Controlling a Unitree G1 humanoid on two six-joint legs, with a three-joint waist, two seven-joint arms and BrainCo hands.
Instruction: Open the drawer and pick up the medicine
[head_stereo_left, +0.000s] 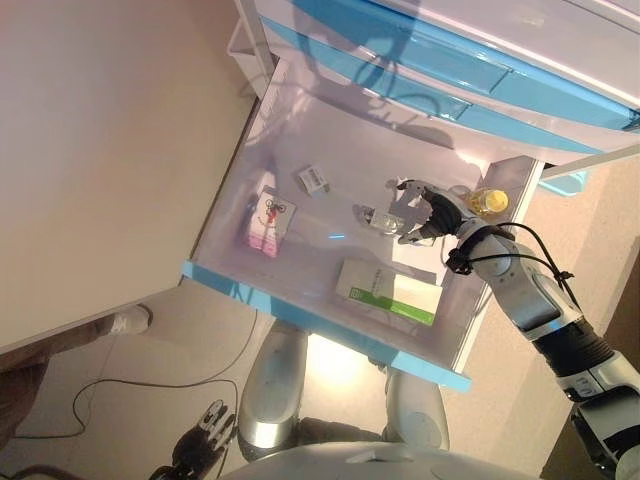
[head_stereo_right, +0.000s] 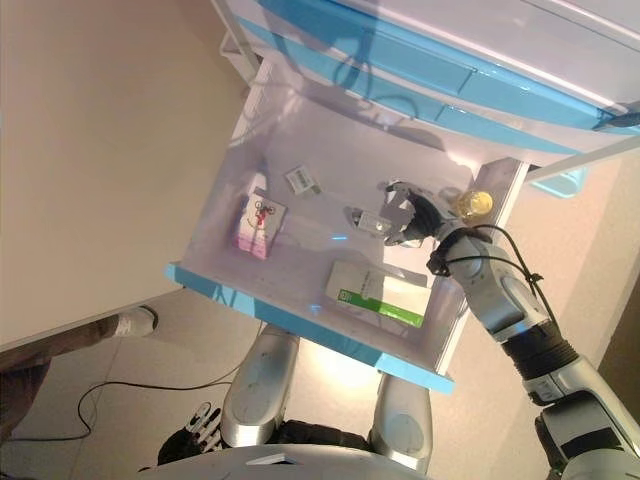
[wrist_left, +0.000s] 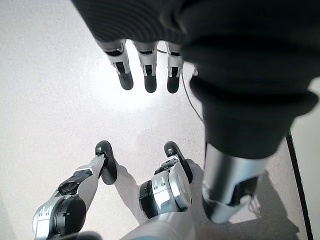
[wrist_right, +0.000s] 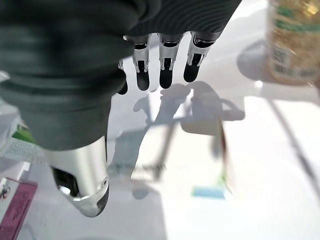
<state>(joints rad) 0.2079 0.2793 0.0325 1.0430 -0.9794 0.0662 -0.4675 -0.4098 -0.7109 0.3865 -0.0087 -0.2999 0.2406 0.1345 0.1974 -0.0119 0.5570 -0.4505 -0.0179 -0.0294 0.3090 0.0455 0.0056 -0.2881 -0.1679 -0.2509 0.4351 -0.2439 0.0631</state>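
Observation:
The white drawer with a blue front edge (head_stereo_left: 320, 325) stands pulled out. On its floor lie a pink box (head_stereo_left: 268, 225), a small white box (head_stereo_left: 314, 180), a small clear vial (head_stereo_left: 375, 218) and a green-and-white box (head_stereo_left: 390, 292). A yellow-capped bottle (head_stereo_left: 488, 202) stands in the far right corner. My right hand (head_stereo_left: 430, 215) is inside the drawer, open, with its fingers (wrist_right: 167, 70) straight over the clear vial (wrist_right: 200, 150) and the thumb held apart. I cannot tell if it touches the vial. Down by my side, the left hand (head_stereo_left: 205, 430) hangs open and holds nothing.
Closed drawers with blue fronts (head_stereo_left: 450, 70) sit above the open one. A person's shoe (head_stereo_left: 130, 320) and leg show on the floor at the left. The drawer's right wall (head_stereo_left: 500, 260) runs close beside my right forearm.

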